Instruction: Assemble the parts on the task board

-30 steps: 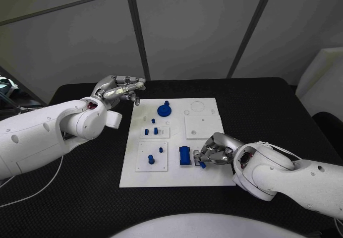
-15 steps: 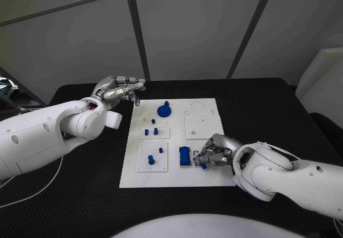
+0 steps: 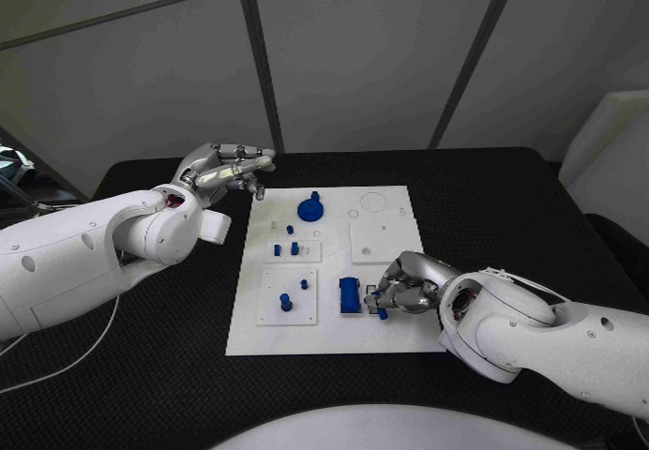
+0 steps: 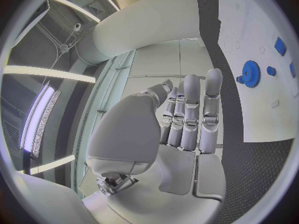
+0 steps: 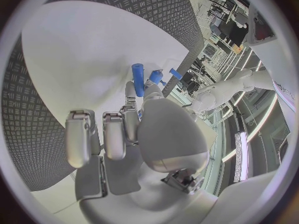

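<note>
Right hand (image 3: 403, 289) still near blue block (image 3: 351, 294)

We see the white task board (image 3: 331, 337) lying flat; a blue gear (image 3: 311, 207) stands at its 11 o'clock, a blue block (image 3: 351, 294) near 5 o'clock.

The table (image 3: 162, 375) is black with a fine woven texture; in the right wrist view it shows a grey tread-like pattern. The task board (image 3: 339, 333) at its middle is plain white, with faint grey outlines of circles near its far right corner. The parts are blue: a gear (image 3: 311, 207) near the board's far edge, small pegs (image 3: 285, 248) on the left half, and a darker blue block (image 3: 351, 294) toward the near edge. The left robot hand (image 3: 223, 171) is silver with a dark red spot at the wrist, on a white arm. The right robot hand (image 3: 403, 286) is silver too, a small blue piece (image 3: 383, 312) showing at its fingers.
</note>
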Controlling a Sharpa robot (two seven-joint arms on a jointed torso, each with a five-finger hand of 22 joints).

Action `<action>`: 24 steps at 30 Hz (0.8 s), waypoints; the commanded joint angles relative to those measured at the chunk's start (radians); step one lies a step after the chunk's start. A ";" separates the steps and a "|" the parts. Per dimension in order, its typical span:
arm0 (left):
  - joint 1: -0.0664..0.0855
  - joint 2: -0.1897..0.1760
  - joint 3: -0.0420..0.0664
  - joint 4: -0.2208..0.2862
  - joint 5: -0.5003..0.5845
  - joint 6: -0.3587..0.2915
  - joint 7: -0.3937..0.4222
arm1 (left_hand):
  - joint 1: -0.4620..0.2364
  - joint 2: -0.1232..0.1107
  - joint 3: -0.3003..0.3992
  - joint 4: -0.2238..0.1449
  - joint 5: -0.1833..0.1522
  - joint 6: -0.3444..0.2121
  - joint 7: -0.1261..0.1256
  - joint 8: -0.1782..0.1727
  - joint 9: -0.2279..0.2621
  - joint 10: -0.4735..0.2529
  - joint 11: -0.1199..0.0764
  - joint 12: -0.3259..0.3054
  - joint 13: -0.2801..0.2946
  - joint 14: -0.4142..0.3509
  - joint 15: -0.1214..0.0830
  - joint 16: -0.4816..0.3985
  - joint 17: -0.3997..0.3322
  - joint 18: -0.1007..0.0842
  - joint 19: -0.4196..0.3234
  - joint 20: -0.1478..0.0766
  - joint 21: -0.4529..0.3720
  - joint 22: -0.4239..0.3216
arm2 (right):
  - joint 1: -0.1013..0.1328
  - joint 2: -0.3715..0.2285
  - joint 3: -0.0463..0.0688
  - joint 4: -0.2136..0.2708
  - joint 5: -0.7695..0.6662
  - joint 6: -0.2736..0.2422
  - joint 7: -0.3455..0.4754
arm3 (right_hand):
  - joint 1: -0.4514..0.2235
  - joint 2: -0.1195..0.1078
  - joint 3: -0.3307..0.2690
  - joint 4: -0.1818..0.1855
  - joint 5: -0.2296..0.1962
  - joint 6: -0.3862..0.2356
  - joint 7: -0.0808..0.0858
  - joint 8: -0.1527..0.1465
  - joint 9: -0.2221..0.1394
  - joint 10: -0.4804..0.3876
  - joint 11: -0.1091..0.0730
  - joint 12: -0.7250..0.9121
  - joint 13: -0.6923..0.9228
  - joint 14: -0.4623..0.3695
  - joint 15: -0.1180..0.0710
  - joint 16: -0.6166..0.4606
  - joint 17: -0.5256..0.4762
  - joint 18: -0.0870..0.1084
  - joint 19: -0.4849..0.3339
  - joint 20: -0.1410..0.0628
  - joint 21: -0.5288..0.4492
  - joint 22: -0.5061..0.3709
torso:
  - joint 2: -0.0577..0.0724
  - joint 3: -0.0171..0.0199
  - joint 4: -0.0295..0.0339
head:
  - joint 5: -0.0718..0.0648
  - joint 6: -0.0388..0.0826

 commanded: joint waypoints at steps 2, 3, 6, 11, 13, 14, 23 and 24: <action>0.001 0.000 0.001 0.002 0.003 0.007 0.003 | -0.006 0.002 -0.005 0.000 0.000 -0.006 -0.001 0.005 0.000 -0.006 -0.001 0.005 0.001 -0.009 0.001 0.004 -0.001 0.057 0.001 0.003 -0.006 -0.002 | 0.001 0.000 0.000 0.003 -0.010 -0.043 0.038 | 0.056 0.038 0.031 -0.009 -0.043 0.012 -0.008 0.009 0.014 0.042 -0.029 0.014 0.014 0.088 -0.008 0.006 0.177 -0.003 0.077 -0.011 0.008 0.235 | 0.000 -0.0005 0.0006 | 0.000 0.001; 0.001 0.000 0.001 0.002 0.003 0.007 0.003 | -0.006 0.002 -0.005 0.000 0.000 -0.006 -0.001 0.005 0.000 -0.006 -0.001 0.005 0.001 -0.009 0.001 0.004 -0.001 0.057 0.001 0.003 -0.006 -0.002 | 0.001 0.000 0.000 0.002 -0.009 -0.047 0.039 | 0.062 0.042 0.044 -0.010 -0.056 0.012 -0.008 0.008 0.017 0.044 -0.029 0.016 0.016 0.088 -0.008 0.006 0.178 -0.004 0.078 -0.012 0.009 0.235 | 0.000 -0.0005 0.0007 | 0.000 0.001; 0.001 0.000 0.001 0.002 0.003 0.007 0.003 | -0.006 0.002 -0.005 0.000 0.000 -0.006 -0.001 0.005 0.000 -0.006 -0.001 0.005 0.001 -0.009 0.001 0.004 -0.001 0.057 0.001 0.003 -0.006 -0.002 | 0.001 0.000 0.000 -0.001 -0.009 -0.053 0.038 | 0.073 0.049 0.067 -0.014 -0.074 0.011 -0.008 0.008 0.022 0.047 -0.030 0.019 0.020 0.088 -0.009 0.007 0.179 -0.004 0.078 -0.013 0.009 0.236 | 0.000 -0.0003 0.0006 | 0.000 0.001; 0.001 -0.001 0.001 0.002 0.003 0.008 0.002 | -0.006 0.002 -0.005 0.000 0.000 -0.006 -0.001 0.005 0.000 -0.006 -0.001 0.005 0.001 -0.009 0.001 0.004 -0.001 0.057 0.001 0.003 -0.006 -0.002 | 0.001 0.001 0.000 -0.004 -0.008 -0.062 0.030 | 0.071 0.048 0.079 -0.012 -0.085 0.010 -0.007 0.008 0.025 0.047 -0.029 0.019 0.020 0.089 -0.008 0.007 0.180 -0.004 0.079 -0.013 0.010 0.237 | 0.000 -0.0001 -0.0001 | 0.001 0.000; 0.001 -0.001 0.001 0.003 0.003 0.009 0.002 | -0.006 0.002 -0.005 0.000 0.000 -0.006 -0.001 0.005 0.000 -0.006 -0.001 0.005 0.001 -0.009 0.001 0.004 -0.001 0.057 0.001 0.003 -0.006 -0.002 | 0.001 0.002 0.000 -0.005 -0.008 -0.065 0.025 | 0.062 0.044 0.080 -0.006 -0.090 0.011 -0.006 0.008 0.027 0.048 -0.028 0.019 0.021 0.089 -0.008 0.007 0.180 -0.004 0.079 -0.013 0.010 0.237 | 0.000 -0.0003 0.0001 | 0.000 0.000; 0.001 -0.001 0.001 0.003 0.003 0.009 0.002 | -0.006 0.002 -0.005 0.000 0.000 -0.006 -0.001 0.005 0.000 -0.006 -0.001 0.005 0.001 -0.009 0.001 0.004 -0.001 0.057 0.001 0.003 -0.006 -0.002 | 0.001 0.002 0.000 -0.006 -0.007 -0.066 0.022 | 0.058 0.042 0.081 -0.003 -0.092 0.011 -0.006 0.008 0.028 0.048 -0.028 0.020 0.022 0.089 -0.008 0.007 0.180 -0.004 0.079 -0.013 0.010 0.237 | 0.000 -0.0003 0.0001 | 0.000 0.000; 0.001 -0.001 0.001 0.003 0.003 0.011 -0.001 | -0.006 0.002 -0.005 0.000 0.000 -0.006 -0.001 0.005 0.000 -0.006 -0.001 0.005 0.001 -0.009 0.001 0.004 -0.001 0.057 0.001 0.003 -0.006 -0.002 | 0.001 0.011 0.000 -0.022 -0.015 -0.052 -0.008 | -0.013 0.023 0.073 0.027 -0.069 0.019 -0.006 0.011 0.039 0.052 -0.027 0.024 0.027 0.089 -0.006 0.007 0.180 -0.004 0.080 -0.011 0.011 0.238 | 0.000 -0.0004 0.0002 | -0.001 0.000; 0.001 -0.001 0.001 0.003 0.003 0.012 -0.001 | -0.006 0.002 -0.005 0.000 0.000 -0.006 -0.001 0.005 0.000 -0.006 -0.001 0.005 0.001 -0.009 0.001 0.004 -0.001 0.057 0.001 0.003 -0.006 -0.002 | 0.001 0.013 0.000 -0.024 -0.016 -0.044 -0.013 | -0.023 0.021 0.070 0.027 -0.062 0.020 -0.006 0.011 0.041 0.052 -0.027 0.024 0.027 0.089 -0.006 0.007 0.180 -0.004 0.080 -0.011 0.011 0.237 | 0.000 -0.0004 0.0002 | 0.000 0.000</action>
